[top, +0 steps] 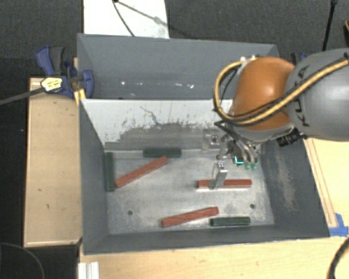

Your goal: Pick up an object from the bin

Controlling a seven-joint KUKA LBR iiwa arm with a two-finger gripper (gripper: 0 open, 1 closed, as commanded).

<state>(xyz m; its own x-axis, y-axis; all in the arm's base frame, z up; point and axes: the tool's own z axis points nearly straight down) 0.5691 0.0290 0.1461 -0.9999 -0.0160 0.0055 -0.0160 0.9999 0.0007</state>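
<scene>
**A:** Status of the pick?

**B:** Not done, by my reading. The hand [220, 179] is low in the bin [291, 196], right of centre, with its tip over the left part of the right red bar [235, 183]. The bar lies flat on the bin floor, roughly level across the view. Nothing is lifted.

**A:** Hand released or clenched?

**B:** Cannot tell. The tip reads as one thin shape from this angle, and the orange wrist cover hides the rest. Contact with the bar also cannot be settled; in the view they overlap, no more.

**A:** So what is left?

**B:** Judgement: a confirmed grip on the bar, then the lift clear of the bin. Both are outstanding.

**A:** Neighbours?

**B:** Five more bars, all apart from the target.
- Left red bar [141, 172]: tilted, left of centre.
- Front red bar [189, 217]: near the front wall, with the front green bar [230, 221] just beside its right end.
- Back green bar [161, 153]: against the back wall.
- Left green bar [109, 171]: along the left wall.

**A:** Obstructions?

**B:** None close but the right wall. The floor around the target is bare, and the right wall is close to its right end. Likely risk: the bar is thin and flat, so it could slip.
</scene>
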